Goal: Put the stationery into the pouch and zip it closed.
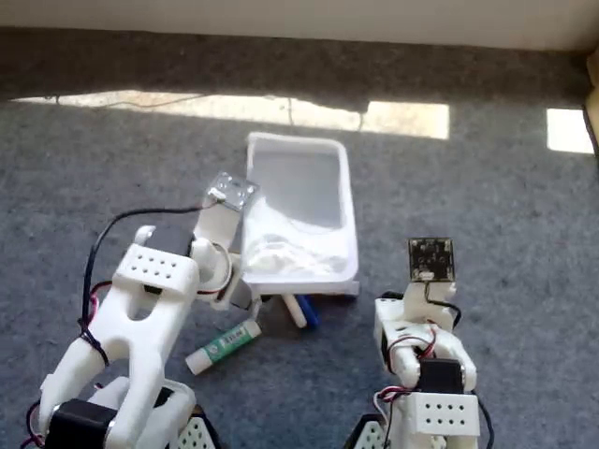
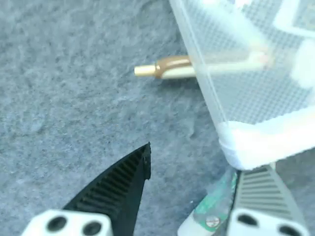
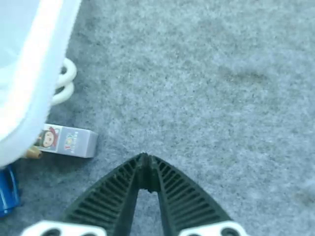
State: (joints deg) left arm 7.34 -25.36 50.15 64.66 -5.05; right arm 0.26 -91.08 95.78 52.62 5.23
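Observation:
The translucent white pouch (image 1: 299, 210) lies flat in the middle of the grey carpet, its mesh wall (image 2: 246, 73) close in the left wrist view. My left gripper (image 2: 204, 162) is open at the pouch's near left corner, holding nothing. A brown-and-cream pen (image 2: 165, 69) pokes out from under the pouch. A green-labelled glue stick (image 1: 223, 344) lies by the left arm, also seen as the glue stick (image 2: 216, 206) beside the pale finger. My right gripper (image 3: 146, 167) is shut and empty over bare carpet. A small printed eraser (image 3: 69, 141) sits at the pouch's edge (image 3: 29, 73).
A blue pen (image 1: 301, 311) lies at the pouch's near edge between the arms. A white looped clip (image 3: 64, 81) rests against the pouch. Open carpet stretches to the right of the pouch and behind it.

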